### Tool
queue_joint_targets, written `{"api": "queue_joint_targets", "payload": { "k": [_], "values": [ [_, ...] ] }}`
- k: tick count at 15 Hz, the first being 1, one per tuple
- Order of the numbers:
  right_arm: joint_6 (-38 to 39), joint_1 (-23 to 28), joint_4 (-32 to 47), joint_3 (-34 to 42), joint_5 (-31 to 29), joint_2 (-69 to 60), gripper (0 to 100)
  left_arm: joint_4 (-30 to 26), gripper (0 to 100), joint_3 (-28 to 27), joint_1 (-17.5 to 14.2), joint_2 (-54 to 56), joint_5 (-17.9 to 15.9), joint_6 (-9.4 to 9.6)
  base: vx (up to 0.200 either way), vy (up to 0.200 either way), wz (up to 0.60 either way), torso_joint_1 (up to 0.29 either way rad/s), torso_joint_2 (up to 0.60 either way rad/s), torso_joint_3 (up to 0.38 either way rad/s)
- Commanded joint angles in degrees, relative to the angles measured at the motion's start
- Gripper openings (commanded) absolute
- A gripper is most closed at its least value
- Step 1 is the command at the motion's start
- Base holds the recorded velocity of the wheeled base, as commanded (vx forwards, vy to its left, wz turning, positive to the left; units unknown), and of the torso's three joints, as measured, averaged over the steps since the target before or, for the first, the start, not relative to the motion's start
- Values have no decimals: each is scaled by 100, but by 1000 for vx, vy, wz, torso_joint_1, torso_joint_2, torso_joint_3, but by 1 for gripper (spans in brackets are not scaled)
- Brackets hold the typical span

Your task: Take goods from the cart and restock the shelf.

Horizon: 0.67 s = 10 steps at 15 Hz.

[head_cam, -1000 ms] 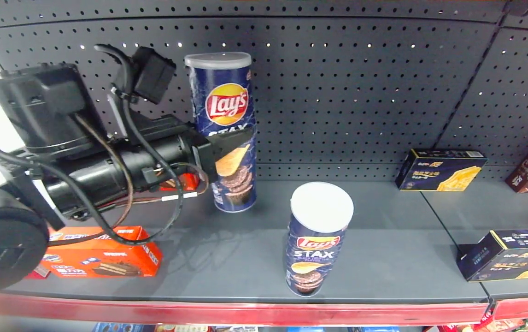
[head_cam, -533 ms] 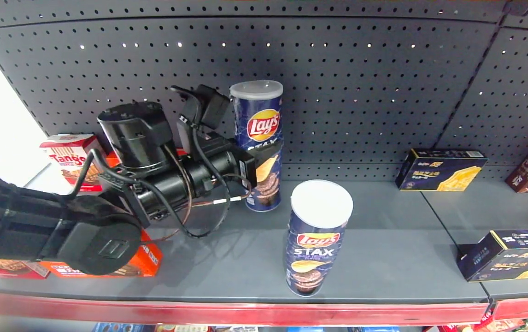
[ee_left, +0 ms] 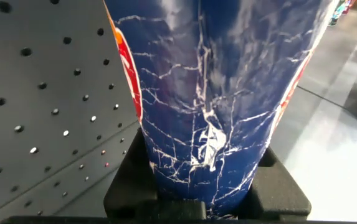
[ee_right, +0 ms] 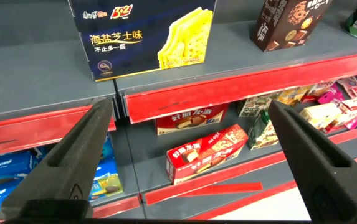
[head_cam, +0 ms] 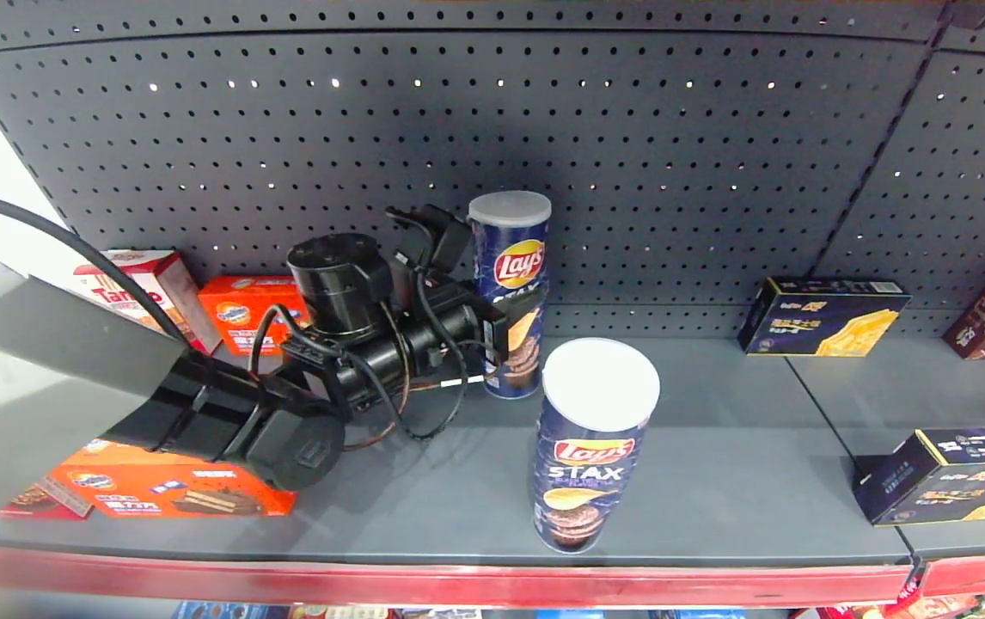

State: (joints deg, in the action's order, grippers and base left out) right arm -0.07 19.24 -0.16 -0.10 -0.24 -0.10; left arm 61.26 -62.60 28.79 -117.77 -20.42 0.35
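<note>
"Left gripper (head_cam: 518, 328)?"
"Clamped on a chip can (head_cam: 510, 258), upright at centre frame near the pegboard (head_cam: 673, 172), behind a second can (head_cam: 594, 447) on the shelf (head_cam: 742, 481)."
"Right gripper (ee_right: 189, 106)?"
"Spread wide, empty."

The tall blue chip can with a clear lid (head_cam: 510, 258) is sitting upright at the back of the dark grey metal shelf (head_cam: 742, 490), just before the grey pegboard wall (head_cam: 673, 189). The black left hand (head_cam: 514, 331) is holding it from the left. The second blue chip can with a white lid (head_cam: 591, 447) is standing nearer the front, slightly right. The flat orange cardboard box (head_cam: 166, 486) is lying front left, and the dark blue cardboard box (head_cam: 819, 316) is lying back right.
</note>
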Motion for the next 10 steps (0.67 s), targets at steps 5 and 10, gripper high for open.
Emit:
{"api": "queue_joint_targets", "payload": {
  "k": [5, 10],
  "values": [
    [-1, 1, -2, 1, -2, 10, 100, -26, 0, -771, 39, -668, -217, 9, 0, 0, 0, 0, 0, 0],
    [-1, 1, -2, 1, -2, 10, 100, -17, 0, -1009, 39, -896, -226, 17, 0, 0, 0, 0, 0, 0]
  ]
}}
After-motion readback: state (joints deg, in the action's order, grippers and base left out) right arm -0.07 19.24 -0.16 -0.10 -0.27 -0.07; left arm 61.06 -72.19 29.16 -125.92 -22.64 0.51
